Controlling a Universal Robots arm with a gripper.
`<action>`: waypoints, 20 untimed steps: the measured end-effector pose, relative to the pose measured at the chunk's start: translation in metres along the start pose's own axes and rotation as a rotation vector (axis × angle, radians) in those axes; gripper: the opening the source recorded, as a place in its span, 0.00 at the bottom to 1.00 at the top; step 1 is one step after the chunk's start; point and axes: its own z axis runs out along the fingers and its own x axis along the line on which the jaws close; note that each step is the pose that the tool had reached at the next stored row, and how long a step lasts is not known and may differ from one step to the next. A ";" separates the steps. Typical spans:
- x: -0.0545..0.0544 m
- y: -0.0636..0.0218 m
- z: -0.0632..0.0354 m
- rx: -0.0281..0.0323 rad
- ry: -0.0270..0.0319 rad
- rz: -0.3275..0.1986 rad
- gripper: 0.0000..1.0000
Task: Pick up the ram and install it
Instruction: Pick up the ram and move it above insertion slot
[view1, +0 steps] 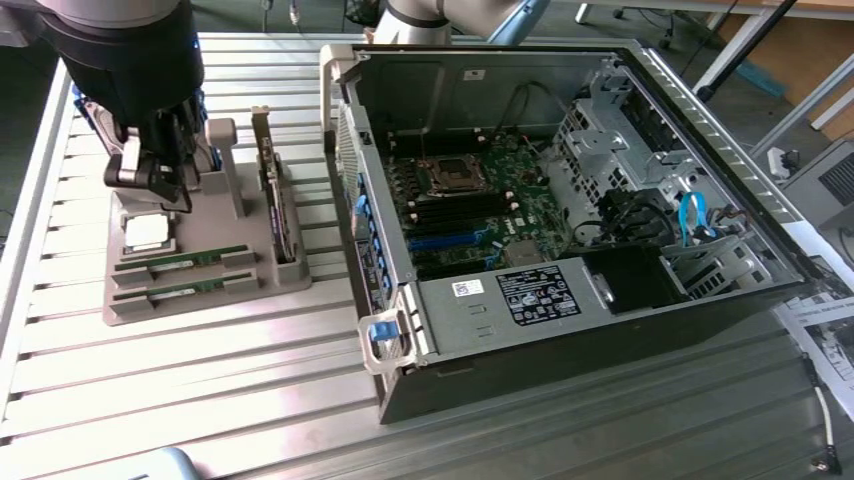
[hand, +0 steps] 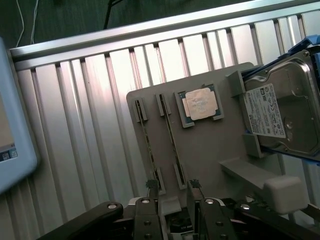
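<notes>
You are at the pick-up step: nothing is grasped yet. Your gripper hangs over the near end of the grey holder with its fingers part open and nothing between them. In the wrist view the fingertips line up either side of the end of the ram, which lies edge-up in its pair of slotted blocks. I judge there is a clear gap between tips and stick, though how high you are I cannot tell.

A grasp here calls for the fingers square to the stick's long edge, one on each flat face, and clear of the second stick just beside it.

The holder also carries a silver CPU in its square recess, a hard drive in a blue frame at the far side, and an upright expansion card.

The open computer case lies on its side at the exterior view's right, motherboard exposed, its memory slots apparently empty
</notes>
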 end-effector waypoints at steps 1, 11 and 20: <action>0.000 0.0000 0.0006 0.0000 0.0000 0.000 0.36; 0.000 -0.0002 0.0059 0.0001 0.0000 0.000 0.36; 0.000 -0.0004 0.0105 0.0001 -0.0001 0.000 0.36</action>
